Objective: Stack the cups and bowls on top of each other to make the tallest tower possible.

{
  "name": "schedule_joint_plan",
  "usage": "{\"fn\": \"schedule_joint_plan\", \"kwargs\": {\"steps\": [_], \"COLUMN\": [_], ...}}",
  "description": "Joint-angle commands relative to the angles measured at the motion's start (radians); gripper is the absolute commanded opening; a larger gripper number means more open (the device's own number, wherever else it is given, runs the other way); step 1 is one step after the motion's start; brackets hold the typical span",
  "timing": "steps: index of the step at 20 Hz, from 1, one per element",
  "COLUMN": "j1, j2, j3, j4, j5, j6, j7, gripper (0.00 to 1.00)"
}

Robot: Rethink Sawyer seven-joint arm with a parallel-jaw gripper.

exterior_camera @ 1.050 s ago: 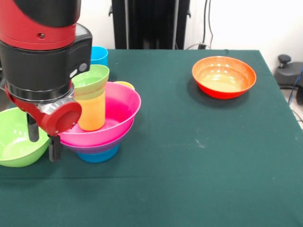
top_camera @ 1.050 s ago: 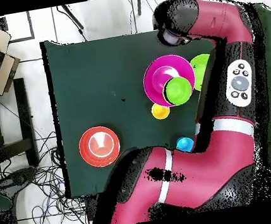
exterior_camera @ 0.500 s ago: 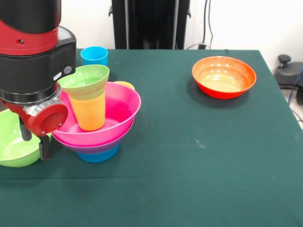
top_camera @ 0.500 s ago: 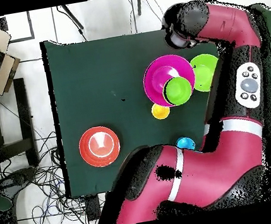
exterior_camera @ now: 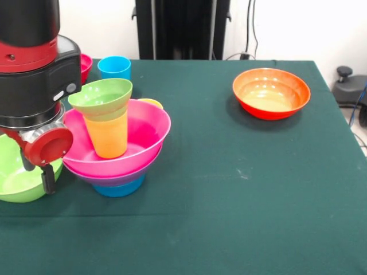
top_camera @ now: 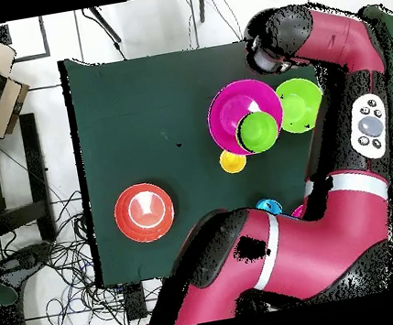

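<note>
The tool (exterior_camera: 35, 169) hangs with fingers spread, empty, over bare table near the lime green bowl (exterior_camera: 17, 177) beside the tower (exterior_camera: 117, 146).

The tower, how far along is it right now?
Partly built. The tower has a blue bowl at the bottom, purple and pink bowls above, then an orange-yellow cup topped by a small green bowl. The gripper holds nothing. The orange bowl, lime bowl and blue cup remain loose.
</note>
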Motion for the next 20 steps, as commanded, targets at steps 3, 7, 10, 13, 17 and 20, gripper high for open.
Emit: {"fn": "schedule_joint_plan", "kwargs": {"steps": [3,7,10,13,17,20], "j1": [-0.039,-0.050,-0.056,-0.063,-0.072,-0.076], "j2": [0.065,0.084,0.092,0.100,0.112,0.113], "j3": [0.147,0.158,0.158,0.157,0.158,0.158], "j4": [0.142,0.127,0.122,0.121,0.131,0.149], "j5": [-0.054,-0.061,-0.069,-0.073,-0.073,-0.073], "j6": [-0.016,-0.014,-0.021,-0.025,-0.048,-0.070], "j7": [-0.344,-0.344,-0.350,-0.353,-0.354,-0.356], "gripper": [1.00,1.00,1.00,1.00,1.00,1.00]}}
